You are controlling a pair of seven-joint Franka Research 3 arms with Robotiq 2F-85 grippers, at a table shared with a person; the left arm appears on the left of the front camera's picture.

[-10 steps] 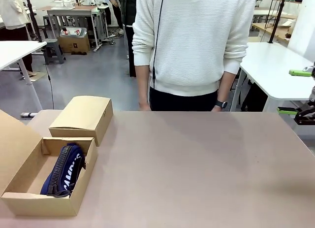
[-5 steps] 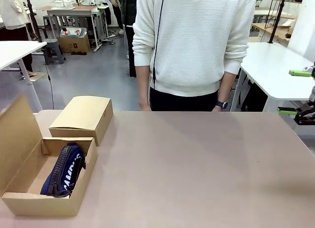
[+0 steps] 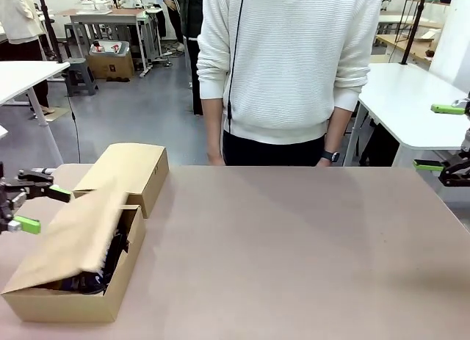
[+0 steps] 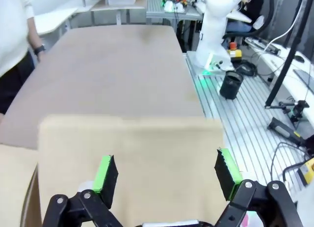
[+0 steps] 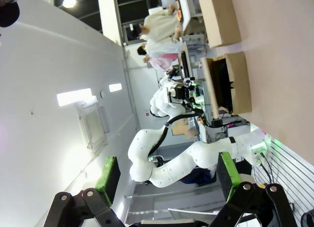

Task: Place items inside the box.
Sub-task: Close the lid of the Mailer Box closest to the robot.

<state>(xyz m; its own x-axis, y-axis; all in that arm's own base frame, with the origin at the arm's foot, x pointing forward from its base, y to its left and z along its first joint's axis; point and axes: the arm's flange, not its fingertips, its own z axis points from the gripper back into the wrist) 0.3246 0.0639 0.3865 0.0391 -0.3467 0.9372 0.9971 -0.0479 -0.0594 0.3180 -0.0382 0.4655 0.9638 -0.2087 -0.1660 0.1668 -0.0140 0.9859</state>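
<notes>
Left gripper (image 4: 167, 174): black linkage body with silver pivot screws at the knuckles; two black fingers, each faced with a ribbed bright-green pad (image 4: 104, 172). In the front view the same gripper (image 3: 29, 205) appears as a black frame with green tips.

Right gripper (image 5: 169, 178): identical build, black links, round silver fasteners, green pads (image 5: 108, 178) on black backing. In the front view its green tips and black body (image 3: 446, 138) sit at the picture's right edge.

Left arm (image 5: 203, 162): glossy white rounded segments, dark joint seams, black cable along it, green light at the base.

Person (image 3: 290, 61): white ribbed knit sweater, long sleeves, dark trousers, thin black cord down the front, dark wristwatch (image 3: 330, 156)
</notes>
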